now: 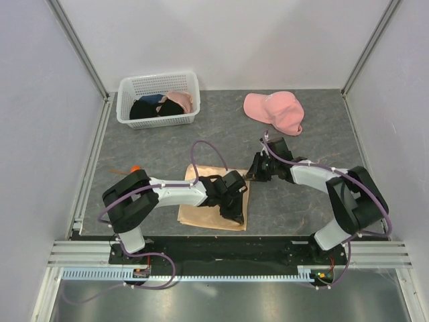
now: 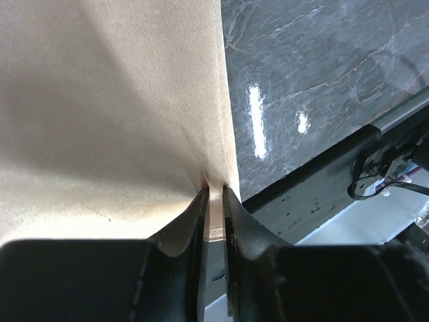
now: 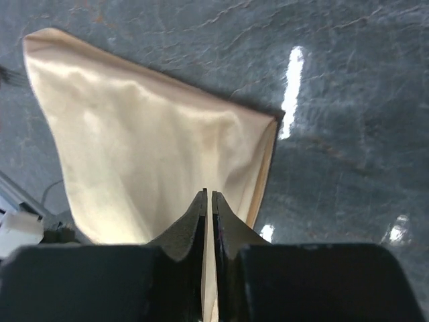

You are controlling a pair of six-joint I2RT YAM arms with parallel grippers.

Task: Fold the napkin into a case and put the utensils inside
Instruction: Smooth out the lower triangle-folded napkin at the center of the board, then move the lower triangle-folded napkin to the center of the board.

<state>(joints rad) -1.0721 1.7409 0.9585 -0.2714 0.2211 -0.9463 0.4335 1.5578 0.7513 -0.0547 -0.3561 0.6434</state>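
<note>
Napkin (image 1: 201,216) lies on the table (image 1: 288,209) between the arms from above, with the left claw (image 1: 236,213) over its right side and the right claw (image 1: 255,170) at its far right corner. Through the left wrist we see jaws clamped on its edge. Through the right wrist we see jaws pinched on it too.

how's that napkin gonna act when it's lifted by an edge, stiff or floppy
Probably floppy: the napkin falls in soft folds away from the right fingers pinching its edge. Likely slippery, given its satin sheen. Seemingly thin and light, since the left fingers nearly meet across it.
</note>
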